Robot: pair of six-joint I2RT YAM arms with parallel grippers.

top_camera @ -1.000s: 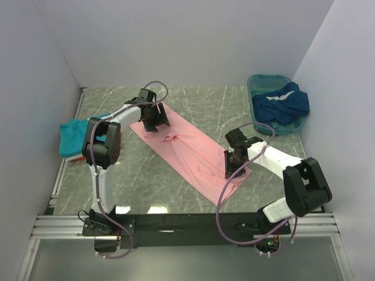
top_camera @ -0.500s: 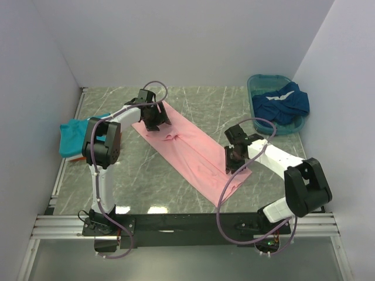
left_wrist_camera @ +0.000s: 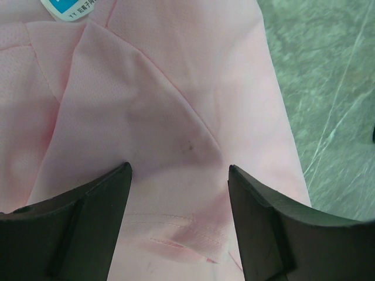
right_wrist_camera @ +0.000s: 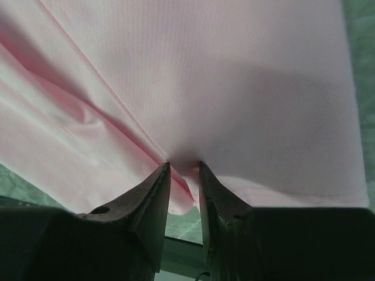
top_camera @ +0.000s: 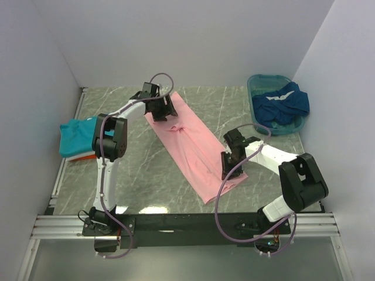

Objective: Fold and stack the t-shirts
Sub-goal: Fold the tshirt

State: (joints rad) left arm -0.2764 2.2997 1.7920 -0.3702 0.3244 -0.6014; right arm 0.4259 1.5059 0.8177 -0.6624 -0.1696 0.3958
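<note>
The light pink t-shirt (top_camera: 190, 140) lies folded into a long strip, running diagonally across the table's middle. My left gripper (top_camera: 163, 108) is open over its far end. In the left wrist view its jaws (left_wrist_camera: 179, 175) stand wide apart, with pink cloth (left_wrist_camera: 176, 88) and a stitched hem between them. My right gripper (top_camera: 229, 170) is at the strip's near right edge. In the right wrist view it (right_wrist_camera: 183, 167) is part open around a fold of the pink cloth (right_wrist_camera: 234, 76). The teal t-shirt (top_camera: 76, 134) lies folded at the left on an orange one (top_camera: 85, 157). The dark blue t-shirt (top_camera: 284, 100) lies in the basin.
The teal plastic basin (top_camera: 258, 82) stands at the back right against the wall. White walls close in the left, back and right sides. A blue-and-white label (left_wrist_camera: 67, 7) shows on the pink cloth near the collar end. Marbled tabletop (top_camera: 135, 170) shows front left.
The left gripper moved back and right with the shirt's far end. The right gripper stayed nearly in place at the near edge. The pink strip now lies steeper.
</note>
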